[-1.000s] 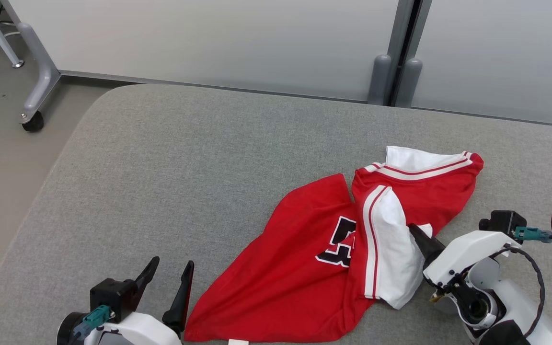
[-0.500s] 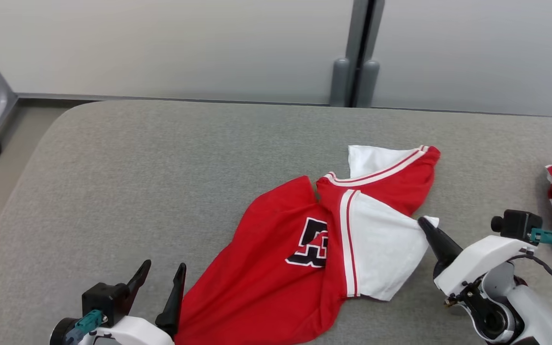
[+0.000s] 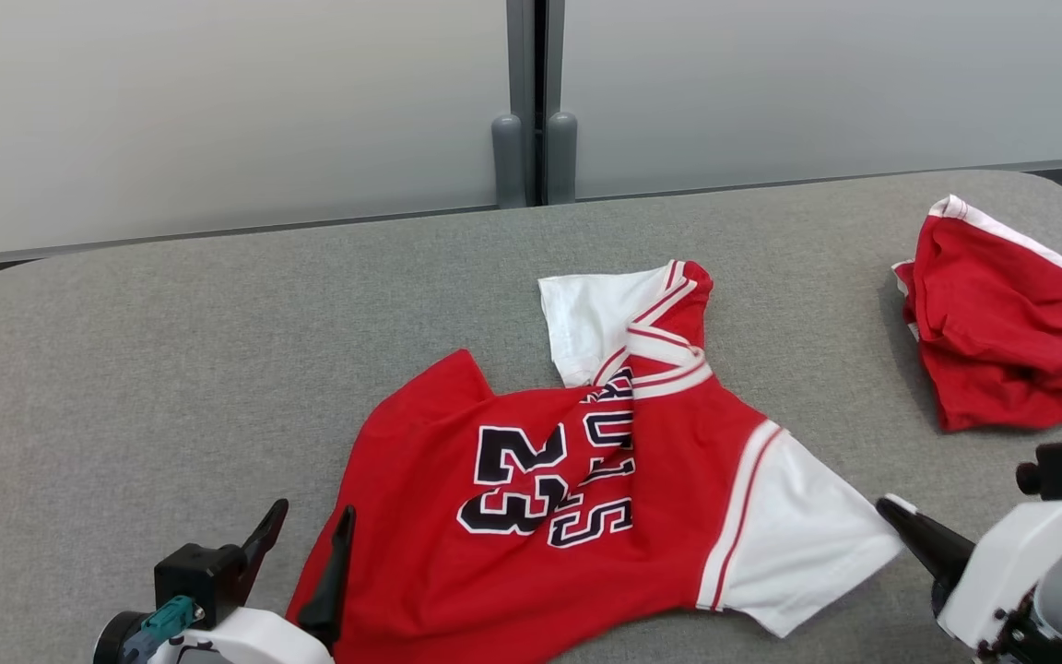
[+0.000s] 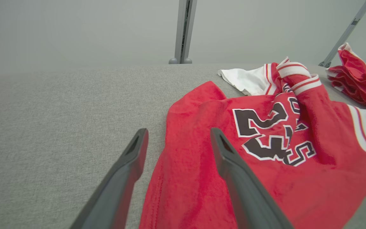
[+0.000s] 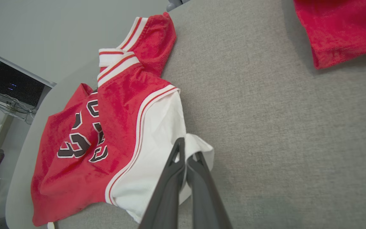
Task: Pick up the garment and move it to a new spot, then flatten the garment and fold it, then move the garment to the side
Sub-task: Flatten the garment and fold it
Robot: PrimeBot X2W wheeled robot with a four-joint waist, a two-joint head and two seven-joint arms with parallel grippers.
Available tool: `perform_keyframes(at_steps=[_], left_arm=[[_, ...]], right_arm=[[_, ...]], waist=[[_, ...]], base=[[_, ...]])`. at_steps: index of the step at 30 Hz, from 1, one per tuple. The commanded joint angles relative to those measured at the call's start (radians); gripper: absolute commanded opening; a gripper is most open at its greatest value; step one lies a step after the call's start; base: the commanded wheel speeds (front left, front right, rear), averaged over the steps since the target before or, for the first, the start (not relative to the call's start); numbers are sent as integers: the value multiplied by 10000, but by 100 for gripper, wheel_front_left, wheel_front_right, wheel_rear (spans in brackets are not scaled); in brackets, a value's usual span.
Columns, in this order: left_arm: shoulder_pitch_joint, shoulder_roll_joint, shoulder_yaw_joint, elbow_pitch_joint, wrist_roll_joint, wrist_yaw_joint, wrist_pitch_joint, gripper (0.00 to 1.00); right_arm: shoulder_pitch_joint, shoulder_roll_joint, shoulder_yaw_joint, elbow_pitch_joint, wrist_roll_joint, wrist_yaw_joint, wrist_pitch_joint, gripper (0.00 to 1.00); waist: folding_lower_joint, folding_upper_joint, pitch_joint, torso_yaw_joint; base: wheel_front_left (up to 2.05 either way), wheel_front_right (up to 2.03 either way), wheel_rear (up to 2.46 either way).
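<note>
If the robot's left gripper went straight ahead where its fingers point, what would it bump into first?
Probably the red jersey, whose edge lies just ahead of the open left gripper. Height is hard to judge, so it might skim over it.

White wrist shells [image 3: 1015, 563], teal plugs [image 3: 167, 616] — long, dark, tapered fingers [image 3: 331, 572].
</note>
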Motion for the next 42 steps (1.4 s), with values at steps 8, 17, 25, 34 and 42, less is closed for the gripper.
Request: perform_keyframes(at_steps=[8,17,25,34,42], left_arm=[[-208,146,22,17,-40,-21,6,100],[-311,160,-36,143,-83,-57,18,100],[-289,230,71,185,-186,25,-31,100],[-28,565,357,-281,-189,355,-90,100],[-88,570,777,-940,-77,574,-783,100]], right_arm=[[2155,791,-2091,-1636,-1270,3,2537,0],[3174,2306,-3567,-2728,-2927,3,4339,100],[2854,2773,-4369,-3973,-3137,3,4524,100],[1955,2276,-4933,-5814,-3052,4,2968,100],[877,2224,-3180,-4803,-4033,4,-776,100]], waist=[[0,-1,259,-184],[0,-1,381,-40],[0,-1,231,129],[0,-1,-39,459],[0,-1,-276,957]], base=[[0,0,0],[0,0,0],[0,0,0],[0,0,0],[0,0,0]])
